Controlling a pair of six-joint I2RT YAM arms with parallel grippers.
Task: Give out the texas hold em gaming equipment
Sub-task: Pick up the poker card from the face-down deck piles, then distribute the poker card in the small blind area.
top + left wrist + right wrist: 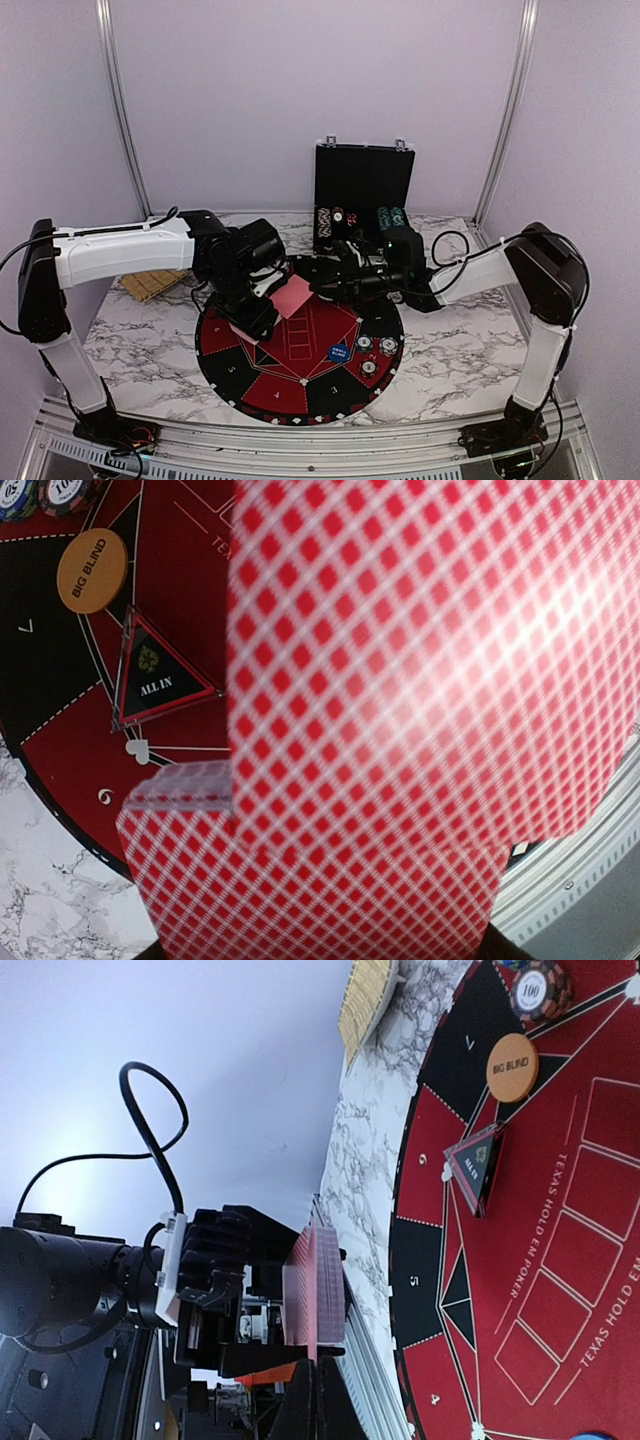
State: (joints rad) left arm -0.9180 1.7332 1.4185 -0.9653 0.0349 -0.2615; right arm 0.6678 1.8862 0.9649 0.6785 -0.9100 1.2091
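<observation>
The top external camera sits high above the near edge of the marbled worktop (450, 340). It looks down and forward over the whole surface, taking in the round mat (300, 350) and the black case (362, 185) at the far side. The left wrist camera is very near and aims down at the mat's edge. A deck of red-backed cards (300, 880) just before its lens blurs and covers most of that frame. The right wrist camera lies low and rolled sideways, facing across the mat toward the left arm (70, 1280). Both wrist views share the orange BIG BLIND disc (92, 570) and the triangular ALL IN marker (155, 675). All three views share the mat.
</observation>
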